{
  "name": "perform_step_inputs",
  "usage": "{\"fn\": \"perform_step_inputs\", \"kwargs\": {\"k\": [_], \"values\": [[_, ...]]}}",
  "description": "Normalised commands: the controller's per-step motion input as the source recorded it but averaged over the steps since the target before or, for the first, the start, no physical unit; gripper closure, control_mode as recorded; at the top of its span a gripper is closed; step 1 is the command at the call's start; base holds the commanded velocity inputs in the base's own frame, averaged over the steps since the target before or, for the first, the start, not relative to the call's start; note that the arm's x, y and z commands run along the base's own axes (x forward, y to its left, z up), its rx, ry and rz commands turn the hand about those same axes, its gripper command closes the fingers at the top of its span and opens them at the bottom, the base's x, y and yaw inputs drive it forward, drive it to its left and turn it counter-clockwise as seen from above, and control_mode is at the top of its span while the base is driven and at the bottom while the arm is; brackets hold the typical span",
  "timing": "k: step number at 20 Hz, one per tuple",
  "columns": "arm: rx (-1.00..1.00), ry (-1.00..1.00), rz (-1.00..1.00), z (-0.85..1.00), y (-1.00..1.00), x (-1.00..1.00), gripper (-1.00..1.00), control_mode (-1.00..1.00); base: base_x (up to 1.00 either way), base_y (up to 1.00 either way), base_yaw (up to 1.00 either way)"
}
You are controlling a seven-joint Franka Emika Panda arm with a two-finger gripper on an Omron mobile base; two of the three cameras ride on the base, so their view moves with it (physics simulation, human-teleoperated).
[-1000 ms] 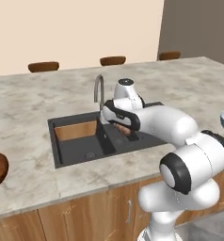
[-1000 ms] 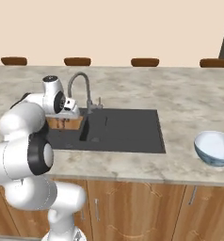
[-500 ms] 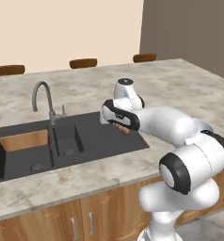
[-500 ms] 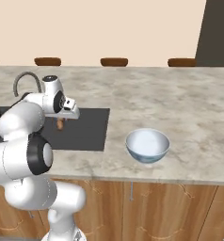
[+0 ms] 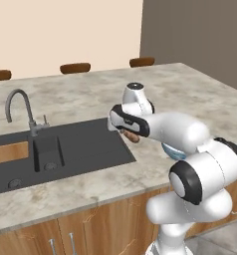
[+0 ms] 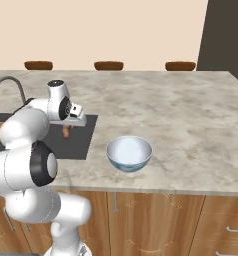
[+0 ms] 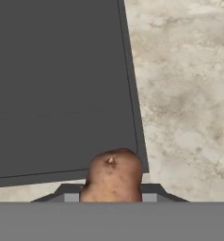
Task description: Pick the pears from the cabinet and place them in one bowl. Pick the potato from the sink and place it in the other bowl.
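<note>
My gripper (image 5: 131, 136) is shut on the potato (image 5: 132, 137), a small orange-tan lump, and holds it just above the right rim of the black sink (image 5: 80, 144). From the right base the gripper (image 6: 67, 131) hangs with the potato (image 6: 66, 132) over the sink's (image 6: 83, 136) right end. In the hand view the potato (image 7: 115, 174) sits between the fingertips, over the sink's (image 7: 62, 84) corner and the counter. A pale blue bowl (image 6: 129, 153) stands on the counter right of the sink, an arm's width from the gripper. The pears and the cabinet are out of view.
The marble counter (image 6: 191, 115) stretches wide to the right of the bowl. A grey gooseneck tap (image 5: 18, 107) rises behind the sink's left basin. Brown chair backs (image 6: 108, 65) line the counter's far edge. Wooden drawers (image 6: 156, 220) run below the front edge.
The base has driven to the right, so the sink and tap slid left in both views and the pale bowl came toward the middle. The potato stays in the shut gripper.
</note>
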Motion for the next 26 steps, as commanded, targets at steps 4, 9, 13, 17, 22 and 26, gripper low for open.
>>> {"fn": "perform_step_inputs", "kwargs": {"k": [4, 9, 13, 17, 22, 26], "values": [[0.01, 0.0, -0.03, -0.01, -0.61, 0.31, 1.0, -1.0, 0.0, 0.0, 0.0], [-0.01, -0.02, -0.16, -0.02, -0.74, 0.2, 1.0, -1.0, 0.0, 0.0, 0.0], [-0.04, -0.03, -0.23, 0.0, -0.69, 0.01, 1.0, -1.0, 0.0, 0.0, 0.0], [0.0, 0.02, -0.24, 0.27, -0.69, -0.04, 1.0, -1.0, 0.0, 0.0, 0.0], [0.03, 0.04, -0.23, 0.14, -0.79, -0.01, 1.0, -1.0, 0.0, 0.0, 0.0], [0.03, 0.0, -0.19, -0.18, -0.7, -0.34, 1.0, -1.0, 0.0, 0.0, 0.0]]}}
